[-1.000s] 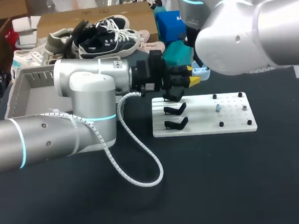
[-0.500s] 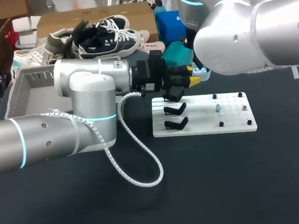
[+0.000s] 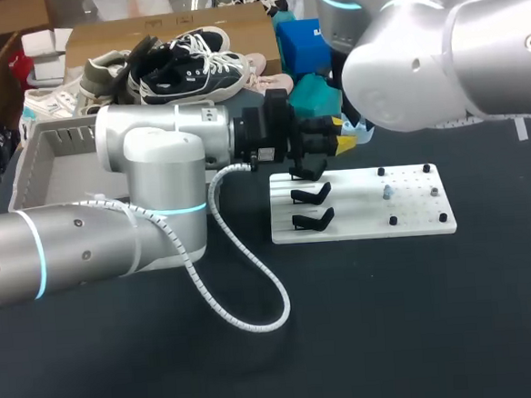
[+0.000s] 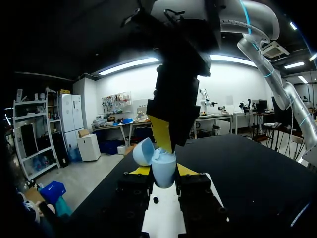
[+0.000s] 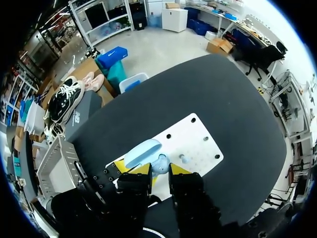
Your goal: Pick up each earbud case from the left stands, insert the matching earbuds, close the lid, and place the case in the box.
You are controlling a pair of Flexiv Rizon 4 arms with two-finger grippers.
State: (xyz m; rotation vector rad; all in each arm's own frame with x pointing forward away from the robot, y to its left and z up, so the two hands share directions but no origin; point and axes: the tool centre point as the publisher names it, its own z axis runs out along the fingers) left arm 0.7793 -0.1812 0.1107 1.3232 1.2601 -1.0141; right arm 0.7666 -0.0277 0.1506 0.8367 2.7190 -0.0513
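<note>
Bright even overhead light, soft glare on left arm (image 3: 153, 148), faint shadows on table (image 3: 394, 336)

This looks like a robotics lab. A silver left arm (image 3: 86, 239) and a silver right arm (image 3: 446, 50), each ringed with blue light, lean over a matte black tabletop (image 3: 392, 318). It carries a white drilled fixture plate (image 3: 358, 222), black angled stands (image 3: 313, 194) and a grey slotted plastic box (image 3: 61, 140).
</note>
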